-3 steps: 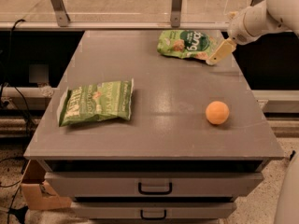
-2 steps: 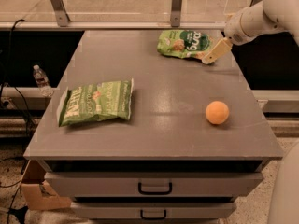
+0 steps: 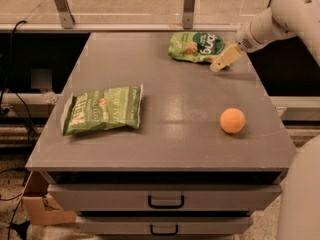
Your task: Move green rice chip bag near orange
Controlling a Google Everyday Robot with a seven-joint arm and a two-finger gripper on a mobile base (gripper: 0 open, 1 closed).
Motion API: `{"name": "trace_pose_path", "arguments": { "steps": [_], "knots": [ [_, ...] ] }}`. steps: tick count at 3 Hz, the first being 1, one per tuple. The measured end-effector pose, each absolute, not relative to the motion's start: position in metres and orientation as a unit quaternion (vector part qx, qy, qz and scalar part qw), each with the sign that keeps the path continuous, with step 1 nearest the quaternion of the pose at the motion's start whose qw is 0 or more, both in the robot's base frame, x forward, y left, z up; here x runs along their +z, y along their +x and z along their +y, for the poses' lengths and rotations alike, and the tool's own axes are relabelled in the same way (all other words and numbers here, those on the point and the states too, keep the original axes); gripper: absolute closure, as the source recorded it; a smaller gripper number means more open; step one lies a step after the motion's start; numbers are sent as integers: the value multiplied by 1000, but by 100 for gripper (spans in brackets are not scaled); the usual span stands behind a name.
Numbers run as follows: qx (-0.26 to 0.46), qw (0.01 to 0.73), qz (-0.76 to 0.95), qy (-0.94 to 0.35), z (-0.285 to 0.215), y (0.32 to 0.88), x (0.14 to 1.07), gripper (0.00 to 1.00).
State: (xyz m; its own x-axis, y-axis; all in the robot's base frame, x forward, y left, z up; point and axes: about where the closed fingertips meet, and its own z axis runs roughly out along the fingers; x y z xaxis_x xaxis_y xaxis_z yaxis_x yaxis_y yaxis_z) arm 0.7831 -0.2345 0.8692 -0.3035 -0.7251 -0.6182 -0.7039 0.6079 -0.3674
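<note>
One second earlier the gripper [image 3: 225, 60] was held slightly farther right; it was now brought to the right edge of the green rice chip bag [image 3: 196, 46], which was left unmoved just to its left. Whether that edge was clamped could not be told. With the orange [image 3: 232, 120] well apart on the gripper's near side, the carry was judged not yet begun.

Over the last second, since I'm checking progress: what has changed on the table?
The gripper edged slightly closer to the green rice chip bag at the table's far side. That bag, the orange and the paler green bag stayed put.
</note>
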Motion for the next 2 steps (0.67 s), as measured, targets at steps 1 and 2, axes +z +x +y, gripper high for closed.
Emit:
{"name": "trace_pose_path", "arguments": {
  "steps": [1, 2],
  "knots": [
    [8, 376, 825, -422, -228, 783, 858, 25],
    [21, 372, 830, -415, -222, 783, 856, 48]
  ]
}}
